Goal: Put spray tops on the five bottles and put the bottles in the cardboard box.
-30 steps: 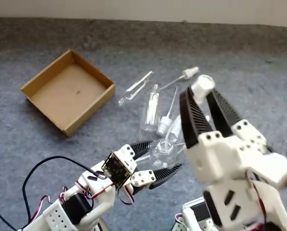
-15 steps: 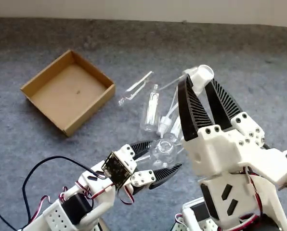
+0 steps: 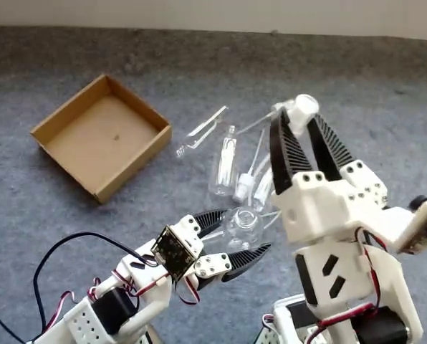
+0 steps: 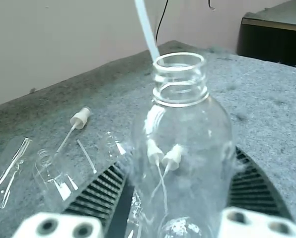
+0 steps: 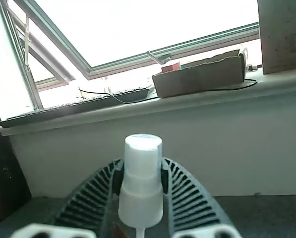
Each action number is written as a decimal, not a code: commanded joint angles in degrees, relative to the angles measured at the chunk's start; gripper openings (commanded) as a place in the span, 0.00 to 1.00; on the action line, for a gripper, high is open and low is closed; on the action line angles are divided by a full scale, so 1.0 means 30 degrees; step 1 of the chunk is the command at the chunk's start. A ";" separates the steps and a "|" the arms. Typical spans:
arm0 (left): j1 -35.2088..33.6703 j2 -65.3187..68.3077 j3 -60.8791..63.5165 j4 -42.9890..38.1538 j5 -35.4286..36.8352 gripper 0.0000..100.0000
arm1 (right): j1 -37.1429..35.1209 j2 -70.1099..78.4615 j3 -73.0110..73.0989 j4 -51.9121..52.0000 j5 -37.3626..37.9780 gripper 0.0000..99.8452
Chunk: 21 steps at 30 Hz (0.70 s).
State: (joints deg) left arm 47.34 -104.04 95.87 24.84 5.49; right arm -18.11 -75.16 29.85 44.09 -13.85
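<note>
- While the left gripper (image 3: 246, 231) sits low over the desk (image 3: 70, 236), its fingers are clamped on the body of 1 clear bottle (image 3: 241, 221), which is upright with an open mouth.
- Right gripper (image 3: 297, 123) is raised above that bottle, fingers closed on a white spray top (image 3: 301, 111), nozzle end up.
- Left wrist view: the top's tube (image 4: 147, 29) comes down to the bottle's mouth; cannot tell if the tip is inside.
- Past the held bottle, on the desk: several lying bottles (image 3: 224, 161), a loose spray top (image 3: 244, 188) just beside them.
- Box (image 3: 92, 140) is open-topped on the left arm's side, well apart from both grippers.
</note>
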 commanded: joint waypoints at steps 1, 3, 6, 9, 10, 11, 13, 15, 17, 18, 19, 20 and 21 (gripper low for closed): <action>0.0190 -0.0308 0.0425 0.0029 0.0088 0.19 | 0.0513 0.0015 -0.0103 0.0103 0.0176 0.01; 0.0190 -0.0308 0.0425 0.0029 0.0088 0.19 | 0.0454 0.0015 -0.0103 0.0073 0.0176 0.01; 0.0190 -0.0308 0.0425 0.0029 0.0088 0.19 | 0.0454 0.0015 -0.0190 0.0044 0.0176 0.01; 0.0190 -0.0308 0.0425 0.0029 0.0088 0.19 | 0.0425 0.0015 -0.1245 0.0073 0.0176 0.01; 0.0190 -0.0308 0.0425 0.0029 0.0088 0.19 | 0.0425 0.0015 -0.1773 0.0073 0.0176 0.01; 0.0190 -0.0308 0.0425 0.0029 0.0088 0.19 | 0.0425 0.0015 -0.2271 0.0073 0.0176 0.01; 0.0190 -0.0308 0.0425 0.0029 0.0088 0.19 | 0.0425 0.0015 -0.2916 0.0161 0.0147 0.01; 0.0190 -0.0308 0.0425 0.0029 0.0088 0.19 | 0.0425 0.0015 -0.3297 0.1245 0.0059 0.01; 0.0190 -0.0308 0.0425 0.0029 0.0088 0.19 | 0.0425 0.0015 -0.3414 0.2388 0.0059 0.01; 0.0190 -0.0308 0.0425 0.0029 0.0088 0.19 | 0.0425 0.0015 -0.3414 0.2740 0.0059 0.01; 0.0190 -0.0308 0.0425 0.0029 0.0088 0.19 | 0.0425 0.0015 -0.3414 0.2886 0.0059 0.01; 0.0190 -0.0308 0.0425 0.0029 0.0088 0.19 | 0.0425 0.0015 -0.3414 0.2916 0.0117 0.01; 0.0190 -0.0308 0.0425 0.0029 0.0088 0.19 | 0.0425 0.0015 -0.3385 0.2916 0.0147 0.01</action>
State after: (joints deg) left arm 47.34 -104.04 95.87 24.84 5.49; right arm -17.41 -75.16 22.73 52.35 -13.85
